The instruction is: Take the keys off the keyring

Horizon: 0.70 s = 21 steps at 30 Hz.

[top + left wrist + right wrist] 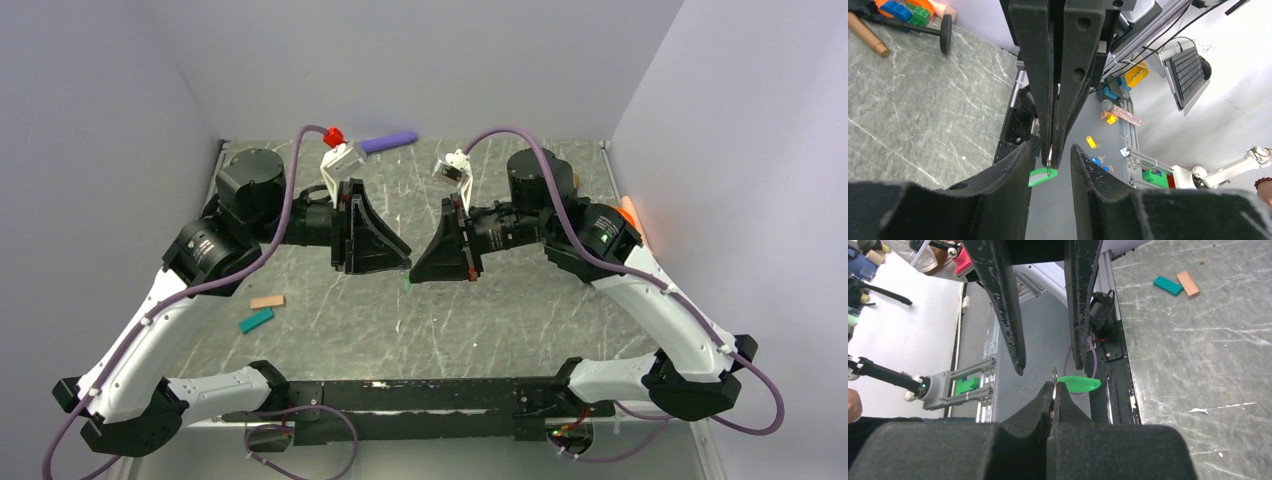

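The key tag, a tiny flat bright-green oblong piece [408,285], hangs from a thin metal keyring [1054,374] in mid-air above the table's middle. My right gripper [1053,385] is shut on the keyring, with the green piece [1079,383] sticking out just past its tips. My left gripper [1051,147] is open, its tips on either side of the right gripper's closed fingers and touching nothing. The ring [1049,161] and the green piece [1042,176] show between the left fingers. In the top view the two grippers meet tip to tip, left [403,258] and right [417,268].
A tan block [267,301] and a teal block [256,320] lie on the marble table [500,310] at the near left. A purple object [388,143] sits at the back, and a red connector is on my left arm's wrist camera. An orange object [627,210] is at the right wall.
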Available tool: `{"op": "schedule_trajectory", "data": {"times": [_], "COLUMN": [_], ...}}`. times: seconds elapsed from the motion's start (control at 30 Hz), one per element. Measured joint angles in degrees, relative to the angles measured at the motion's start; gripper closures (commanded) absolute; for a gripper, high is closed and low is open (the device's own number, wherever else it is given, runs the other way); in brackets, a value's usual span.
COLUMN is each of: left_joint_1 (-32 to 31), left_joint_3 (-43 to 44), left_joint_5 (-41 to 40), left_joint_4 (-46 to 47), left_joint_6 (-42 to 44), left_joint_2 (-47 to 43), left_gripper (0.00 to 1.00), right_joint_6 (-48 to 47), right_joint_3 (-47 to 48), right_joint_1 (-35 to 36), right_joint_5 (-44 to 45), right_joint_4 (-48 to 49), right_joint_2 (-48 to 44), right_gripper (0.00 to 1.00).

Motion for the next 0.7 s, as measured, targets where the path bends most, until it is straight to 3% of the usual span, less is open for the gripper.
{"op": "schedule_trajectory", "data": {"times": [0.7], "left_joint_1": [0.0], "left_joint_3": [2.8], "left_joint_5": [-0.8], "left_joint_4": [-4.8], "left_joint_6": [2.8], "left_joint_2": [2.3], "left_gripper": [0.77], "right_joint_6": [-0.6], "right_joint_3": [1.3], "right_joint_1": [-1.9], "right_joint_5": [-1.5], "right_joint_4": [1.9], "right_joint_2": [1.2], "right_gripper": [1.00]}}
